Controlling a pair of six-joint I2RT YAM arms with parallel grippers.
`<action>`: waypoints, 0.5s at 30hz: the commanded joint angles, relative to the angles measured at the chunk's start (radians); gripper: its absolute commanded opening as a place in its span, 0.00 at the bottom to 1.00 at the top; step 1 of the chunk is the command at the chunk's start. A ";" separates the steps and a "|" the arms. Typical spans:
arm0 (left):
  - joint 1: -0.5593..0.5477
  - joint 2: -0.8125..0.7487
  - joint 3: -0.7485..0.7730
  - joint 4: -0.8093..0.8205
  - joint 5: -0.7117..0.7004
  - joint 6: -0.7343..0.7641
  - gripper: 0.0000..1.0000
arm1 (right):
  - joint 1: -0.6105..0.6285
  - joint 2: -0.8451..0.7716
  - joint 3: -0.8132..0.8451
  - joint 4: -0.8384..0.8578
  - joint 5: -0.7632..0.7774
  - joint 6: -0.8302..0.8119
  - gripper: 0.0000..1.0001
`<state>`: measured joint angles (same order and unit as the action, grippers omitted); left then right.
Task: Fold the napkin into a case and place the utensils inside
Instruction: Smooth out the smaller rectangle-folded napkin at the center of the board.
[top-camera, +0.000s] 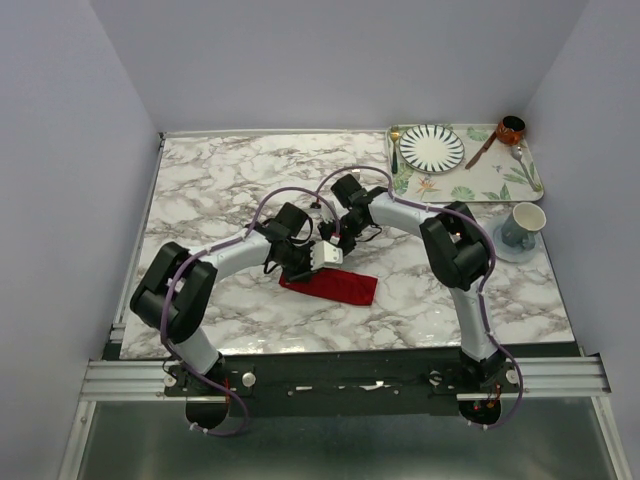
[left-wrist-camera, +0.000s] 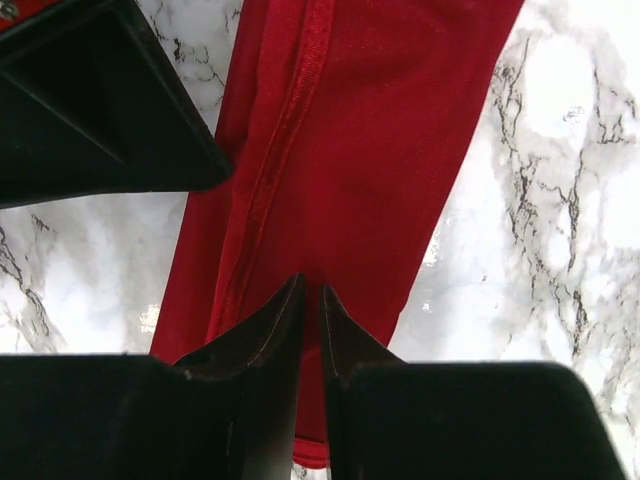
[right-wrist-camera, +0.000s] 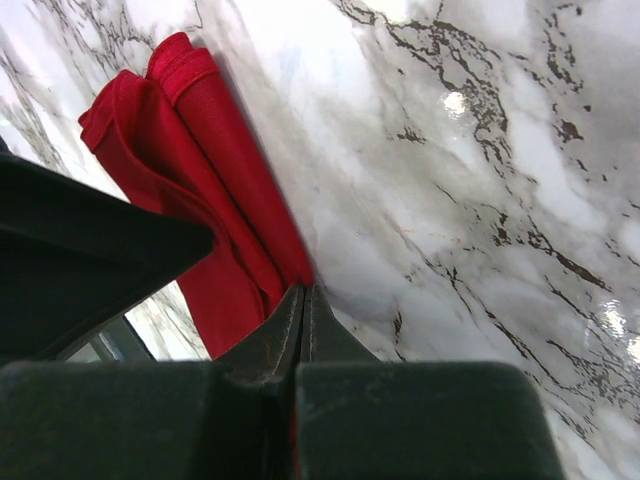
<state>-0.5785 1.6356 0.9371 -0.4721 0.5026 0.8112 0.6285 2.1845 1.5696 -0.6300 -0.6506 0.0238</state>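
Observation:
The red napkin (top-camera: 340, 288) lies on the marble as a narrow folded strip, the case, near the middle front. My left gripper (top-camera: 303, 262) (left-wrist-camera: 310, 286) stands over the strip's left end. Its jaws are nearly together with red cloth (left-wrist-camera: 370, 150) in the thin gap. My right gripper (top-camera: 330, 250) (right-wrist-camera: 303, 290) is shut at the long edge of the napkin (right-wrist-camera: 215, 160), and a sliver of red shows between its jaws. The two grippers sit close together. A silver utensil (top-camera: 520, 160) lies on the tray (top-camera: 500, 188) at the back right.
The patterned tray also holds a striped plate (top-camera: 432, 147), a gold spoon (top-camera: 396, 148), a brown wooden utensil (top-camera: 483, 150) and a brown pot (top-camera: 512, 128). A cup on a saucer (top-camera: 524, 228) stands right of the right arm.

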 joint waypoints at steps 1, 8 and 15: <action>-0.006 0.029 0.023 0.015 -0.035 -0.012 0.24 | 0.005 0.029 -0.005 0.004 -0.047 -0.012 0.05; -0.007 0.072 0.051 0.024 -0.056 -0.072 0.23 | 0.019 0.029 0.012 0.004 -0.057 -0.015 0.05; -0.004 0.078 0.065 0.032 -0.095 -0.152 0.24 | 0.017 0.026 0.058 -0.007 0.005 -0.062 0.06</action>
<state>-0.5785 1.6985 0.9928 -0.4541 0.4709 0.7166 0.6357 2.1902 1.5749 -0.6319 -0.6704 0.0048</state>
